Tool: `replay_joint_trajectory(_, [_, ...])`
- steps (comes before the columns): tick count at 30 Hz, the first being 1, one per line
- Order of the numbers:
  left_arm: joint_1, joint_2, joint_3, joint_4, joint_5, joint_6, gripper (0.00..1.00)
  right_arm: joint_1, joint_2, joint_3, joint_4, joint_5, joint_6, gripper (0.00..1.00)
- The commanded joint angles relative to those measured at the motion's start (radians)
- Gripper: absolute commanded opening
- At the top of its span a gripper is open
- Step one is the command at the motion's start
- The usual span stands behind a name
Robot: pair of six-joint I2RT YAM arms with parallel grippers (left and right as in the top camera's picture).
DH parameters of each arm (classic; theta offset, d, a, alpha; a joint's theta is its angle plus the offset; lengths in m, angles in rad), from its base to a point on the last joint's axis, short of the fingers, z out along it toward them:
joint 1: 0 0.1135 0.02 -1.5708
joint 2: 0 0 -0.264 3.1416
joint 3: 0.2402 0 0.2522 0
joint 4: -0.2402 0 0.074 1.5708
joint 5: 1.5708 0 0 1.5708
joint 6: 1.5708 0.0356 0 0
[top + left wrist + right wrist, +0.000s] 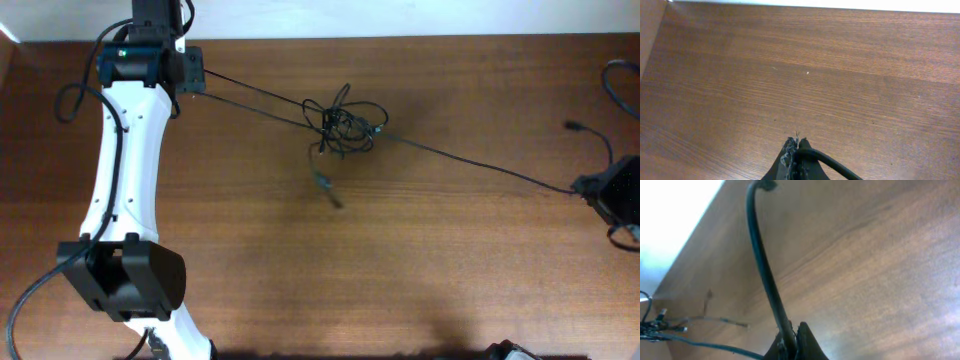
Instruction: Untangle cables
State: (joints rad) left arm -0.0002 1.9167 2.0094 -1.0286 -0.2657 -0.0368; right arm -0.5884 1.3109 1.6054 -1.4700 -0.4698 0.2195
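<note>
The grippers hold the cables (470, 159) above the counter, drawn out in one taut line, far-left corner to right edge, its long axis slanting between the arms. The left hand (197, 74) is clenched on one end; the right hand (582, 187), blurred in its wrist view, appears clamped on the other. The knot (345, 125) sits nearer the left hand, with a loose plug (322, 183) just toward the near edge.

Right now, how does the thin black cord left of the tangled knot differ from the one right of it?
The thin black left cord runs as two strands side by side; the thin black right cord is a single strand. The left cord is the shorter run, the right cord clearly longer. Both stretch straight from the tangled knot, and each ends in a shut gripper: the left gripper and the right gripper.
</note>
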Motion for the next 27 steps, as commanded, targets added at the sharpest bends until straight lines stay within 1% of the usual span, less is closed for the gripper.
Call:
replay_joint_trajectory(1, [0.088,-0.019,0.025,0.016,-0.021,0.009,0.0,0.004,0.085,0.023,-0.007,0.114,-0.117,0.04])
replay_joint_trajectory(2, [0.088,-0.019,0.025,0.007,0.094,0.011,0.0,0.028,0.1,0.023,-0.006,0.106,-0.119,0.04])
replay_joint_trajectory(4, [0.088,-0.019,0.025,-0.013,0.296,0.014,0.0,0.095,0.119,0.023,0.004,0.06,-0.178,0.04])
replay_joint_trajectory(5, [0.088,-0.019,0.025,-0.024,0.404,0.029,0.0,0.159,0.122,0.023,0.014,0.027,-0.224,0.04])
replay_joint_trajectory(6, [0.088,-0.019,0.025,-0.033,0.491,0.042,0.0,0.23,0.122,0.023,0.038,0.028,-0.224,0.04])
replay_joint_trajectory(7, [0.087,-0.019,0.025,-0.048,0.539,0.042,0.0,0.27,0.122,0.023,0.057,0.028,-0.223,0.05])
replay_joint_trajectory(9, [0.076,-0.019,0.025,-0.08,0.584,0.042,0.0,0.322,0.122,0.023,0.074,0.028,-0.203,0.07])
replay_joint_trajectory(12, [0.047,-0.019,0.025,-0.134,0.584,0.042,0.01,0.362,0.125,0.023,0.09,0.028,-0.158,0.11])
replay_joint_trajectory(13, [0.027,-0.019,0.025,-0.155,0.584,0.062,0.09,0.371,0.131,0.023,0.089,0.028,-0.15,0.16])
replay_joint_trajectory(14, [0.006,-0.019,0.024,-0.167,0.584,0.082,0.25,0.381,0.139,0.023,0.084,0.028,-0.148,0.35])
replay_joint_trajectory(15, [-0.015,-0.019,0.024,-0.179,0.584,0.105,0.46,0.393,0.151,0.023,0.078,0.028,-0.148,0.56])
replay_joint_trajectory(16, [-0.029,-0.019,0.024,-0.191,0.584,0.124,0.63,0.403,0.16,0.023,0.074,0.028,-0.148,0.7])
replay_joint_trajectory(17, [-0.041,-0.019,0.024,-0.206,0.584,0.145,0.76,0.414,0.17,0.023,0.071,0.028,-0.148,0.83])
replay_joint_trajectory(18, [-0.048,-0.019,0.024,-0.216,0.584,0.163,0.82,0.426,0.18,0.023,0.071,0.029,-0.135,0.87])
replay_joint_trajectory(19, [-0.06,-0.019,0.024,-0.231,0.584,0.196,0.9,0.434,0.189,0.023,0.072,0.028,-0.133,0.88])
replay_joint_trajectory(21, [-0.085,-0.019,0.02,-0.238,0.585,0.227,0.97,0.452,0.209,0.023,0.073,0.029,-0.133,0.88])
replay_joint_trajectory(22, [-0.097,-0.017,0.02,-0.238,0.586,0.238,0.97,0.454,0.217,0.023,0.073,0.029,-0.133,0.88])
replay_joint_trajectory(24, [-0.134,-0.006,0.02,-0.215,0.593,0.258,0.95,0.459,0.232,0.023,0.077,0.029,-0.133,0.88])
replay_joint_trajectory(25, [-0.155,0.003,0.02,-0.193,0.611,0.266,0.93,0.458,0.234,0.023,0.079,0.029,-0.133,0.88])
replay_joint_trajectory(27, [-0.222,0.047,0.02,-0.127,0.618,0.27,0.83,0.459,0.234,0.023,0.083,0.029,-0.133,0.88])
